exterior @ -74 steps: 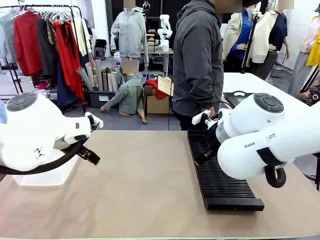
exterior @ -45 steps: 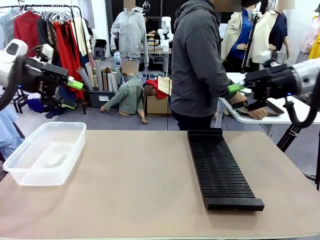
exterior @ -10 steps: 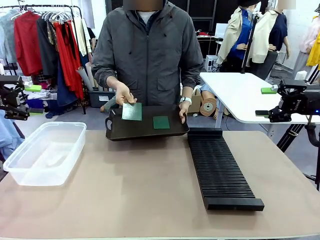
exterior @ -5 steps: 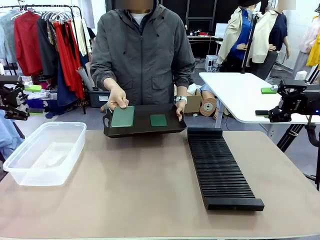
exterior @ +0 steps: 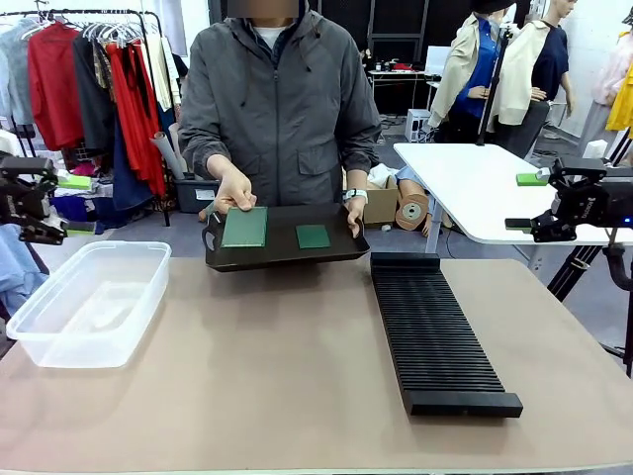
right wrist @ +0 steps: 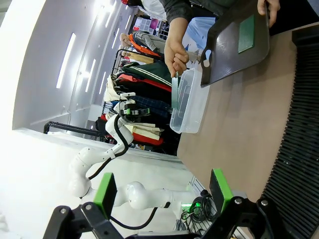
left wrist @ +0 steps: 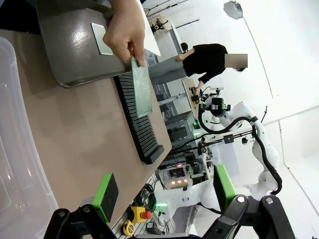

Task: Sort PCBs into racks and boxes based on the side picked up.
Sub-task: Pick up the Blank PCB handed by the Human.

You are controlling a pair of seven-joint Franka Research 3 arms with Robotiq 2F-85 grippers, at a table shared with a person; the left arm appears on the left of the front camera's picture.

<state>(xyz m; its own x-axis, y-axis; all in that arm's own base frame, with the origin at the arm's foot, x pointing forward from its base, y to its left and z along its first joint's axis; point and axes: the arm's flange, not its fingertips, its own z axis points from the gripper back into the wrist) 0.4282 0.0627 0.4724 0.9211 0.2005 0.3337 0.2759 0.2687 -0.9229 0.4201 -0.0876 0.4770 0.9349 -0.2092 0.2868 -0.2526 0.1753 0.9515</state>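
Front view: two PCBs (exterior: 244, 227) (exterior: 314, 237), one tray (exterior: 287, 259), one rack (exterior: 435, 332), one tub (exterior: 35, 309); both end effectors (exterior: 71, 206) (exterior: 524, 202) spread, empty

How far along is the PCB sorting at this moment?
Nothing looks sorted yet: the rack and the clear tub hold no boards. In hand: the person's hand holds one PCB at the black tray, where a second PCB lies flat. The left gripper and right gripper hang open, off to the sides. Left to do: picking and placing both boards.
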